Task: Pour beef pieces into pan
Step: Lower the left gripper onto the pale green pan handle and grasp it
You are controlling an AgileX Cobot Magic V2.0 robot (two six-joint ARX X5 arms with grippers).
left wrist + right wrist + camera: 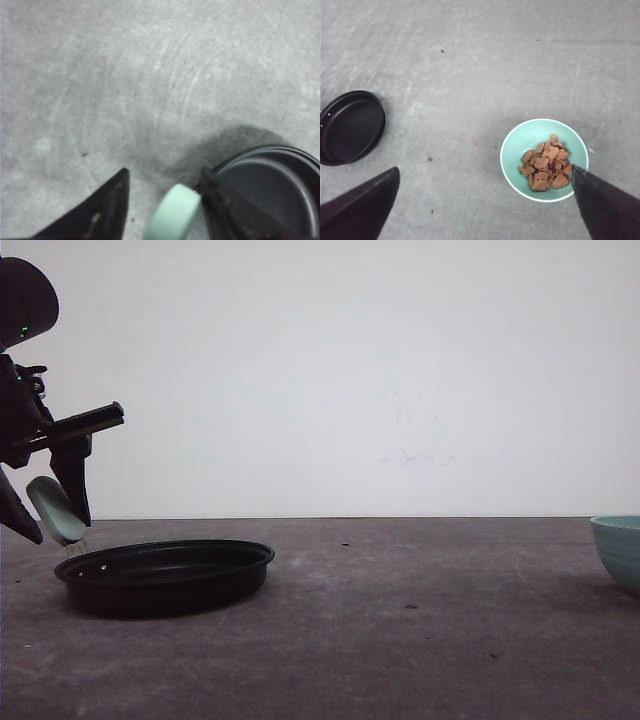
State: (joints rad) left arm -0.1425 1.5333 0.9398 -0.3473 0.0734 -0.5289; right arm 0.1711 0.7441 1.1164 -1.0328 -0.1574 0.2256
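The black pan (165, 575) lies on the table at the left, its inside bare. Its mint-green handle (52, 505) slants up between the fingers of my left gripper (58, 528). In the left wrist view the handle (175, 215) touches one finger (225, 210) and a gap shows to the other, so the left gripper (165, 172) is open around it. The beef pieces (545, 162) are heaped in a teal bowl (520, 145) on the table. My right gripper (485, 169) hovers wide open above the table, one fingertip over the bowl's rim.
The teal bowl (620, 550) stands at the far right edge of the front view, well apart from the pan (350, 127). Bare grey tabletop (400, 620) lies between them. A plain white wall stands behind the table.
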